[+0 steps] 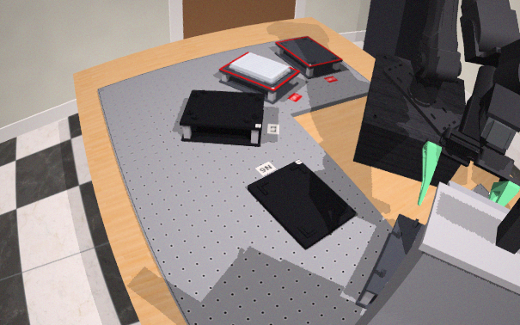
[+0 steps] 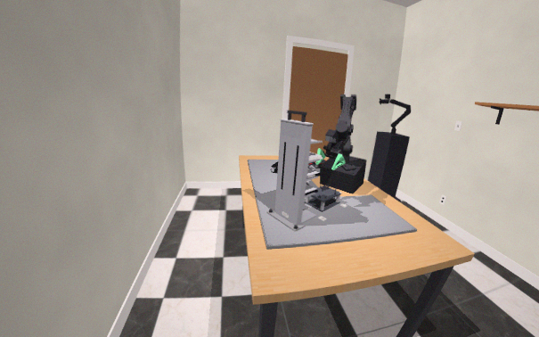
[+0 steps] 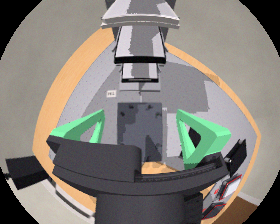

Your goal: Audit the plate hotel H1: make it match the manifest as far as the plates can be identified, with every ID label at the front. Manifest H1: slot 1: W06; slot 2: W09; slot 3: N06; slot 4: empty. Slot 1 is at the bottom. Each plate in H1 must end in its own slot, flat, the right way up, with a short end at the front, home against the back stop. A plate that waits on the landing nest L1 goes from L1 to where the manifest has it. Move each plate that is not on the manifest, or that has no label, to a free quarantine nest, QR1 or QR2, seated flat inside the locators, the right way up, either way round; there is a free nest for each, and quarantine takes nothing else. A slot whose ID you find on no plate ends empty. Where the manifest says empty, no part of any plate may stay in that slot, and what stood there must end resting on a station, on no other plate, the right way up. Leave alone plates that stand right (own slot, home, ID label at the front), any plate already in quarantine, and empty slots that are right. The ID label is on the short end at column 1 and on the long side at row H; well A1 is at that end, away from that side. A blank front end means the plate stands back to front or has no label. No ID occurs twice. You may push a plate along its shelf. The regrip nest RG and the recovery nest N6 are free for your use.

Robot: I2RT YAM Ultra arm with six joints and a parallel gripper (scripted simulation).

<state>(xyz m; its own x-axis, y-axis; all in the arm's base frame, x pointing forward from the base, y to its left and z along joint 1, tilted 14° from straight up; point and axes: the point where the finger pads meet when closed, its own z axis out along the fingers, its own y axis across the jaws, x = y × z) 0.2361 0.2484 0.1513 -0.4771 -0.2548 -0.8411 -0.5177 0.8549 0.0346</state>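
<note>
My gripper (image 1: 465, 182) is open and empty, its green fingers spread wide just in front of the top of the plate hotel H1 (image 1: 478, 232). In the exterior view the hotel (image 2: 293, 171) is a tall grey tower, with the gripper (image 2: 328, 159) beside its upper shelves. In the wrist view the gripper (image 3: 143, 135) hangs over a dark grey nest (image 3: 140, 129), and the hotel's shelf fronts (image 3: 139, 46) lie ahead; no labels can be read. A white plate (image 1: 260, 70) sits in one red-edged quarantine nest. The other quarantine nest (image 1: 308, 52) holds no plate.
The black landing nest L1 (image 1: 222, 113) stands on posts mid-mat; I cannot tell whether a plate lies on it. The flat black nest N6 (image 1: 302, 202) lies nearer the hotel. The arm's black base block (image 1: 405, 125) stands right behind the gripper.
</note>
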